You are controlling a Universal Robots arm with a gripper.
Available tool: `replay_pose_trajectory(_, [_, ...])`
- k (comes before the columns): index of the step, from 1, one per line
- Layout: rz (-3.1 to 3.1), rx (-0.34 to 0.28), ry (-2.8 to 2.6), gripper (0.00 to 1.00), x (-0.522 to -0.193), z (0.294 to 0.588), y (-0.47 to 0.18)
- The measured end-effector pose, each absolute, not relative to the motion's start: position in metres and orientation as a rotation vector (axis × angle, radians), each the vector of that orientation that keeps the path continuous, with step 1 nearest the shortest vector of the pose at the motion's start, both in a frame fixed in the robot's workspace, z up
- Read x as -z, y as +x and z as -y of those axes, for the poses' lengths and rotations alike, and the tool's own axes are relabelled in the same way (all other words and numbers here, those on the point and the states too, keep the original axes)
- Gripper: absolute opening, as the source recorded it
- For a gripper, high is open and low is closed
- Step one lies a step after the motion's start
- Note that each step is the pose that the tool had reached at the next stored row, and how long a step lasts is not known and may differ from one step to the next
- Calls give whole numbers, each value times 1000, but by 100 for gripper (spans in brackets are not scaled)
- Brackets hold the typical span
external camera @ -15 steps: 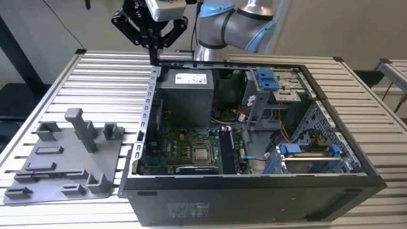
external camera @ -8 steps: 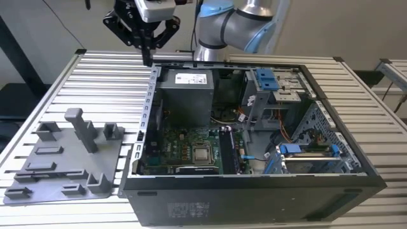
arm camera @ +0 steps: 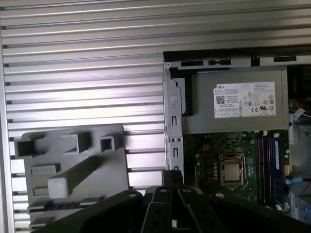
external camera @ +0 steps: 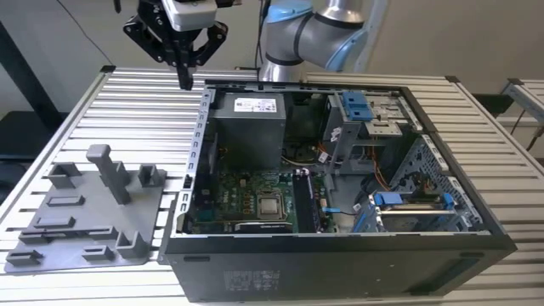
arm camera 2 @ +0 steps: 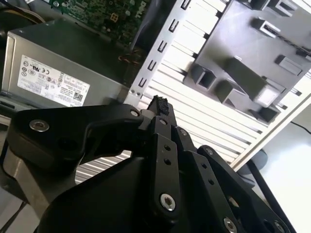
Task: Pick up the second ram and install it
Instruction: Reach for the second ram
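My gripper [external camera: 185,80] hangs high over the slatted table, just outside the far corner of the open computer case [external camera: 340,255] on the exterior view's left. Its fingers meet at the tips [arm camera 2: 158,104] with nothing between them, and the tips [arm camera: 171,175] also show in the first wrist view. A thin dark strip, which looks like the second ram [external camera: 68,233], stands on edge in the long slot of the gray tray [external camera: 127,217]. It also shows as a dotted dark band [arm camera: 63,206] in the first wrist view. It is far from the gripper. Dark sticks [arm camera: 265,165] sit in the motherboard's memory slots.
The gray tray's raised blocks [external camera: 106,169] stand tall at the exterior view's left. Inside the case are the gray power supply [external camera: 246,121], the processor socket [external camera: 270,205] and blue drive brackets [external camera: 357,105]. The arm's blue-gray joints [external camera: 314,29] rise behind the case.
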State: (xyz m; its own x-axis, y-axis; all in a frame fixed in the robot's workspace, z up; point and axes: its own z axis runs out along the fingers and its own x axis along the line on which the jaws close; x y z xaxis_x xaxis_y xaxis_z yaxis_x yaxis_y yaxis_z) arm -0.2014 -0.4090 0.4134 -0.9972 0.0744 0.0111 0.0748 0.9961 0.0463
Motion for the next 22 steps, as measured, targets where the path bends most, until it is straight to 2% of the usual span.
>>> replay_pose_trajectory(22, [3129,73,-117,11,-412,414,-233])
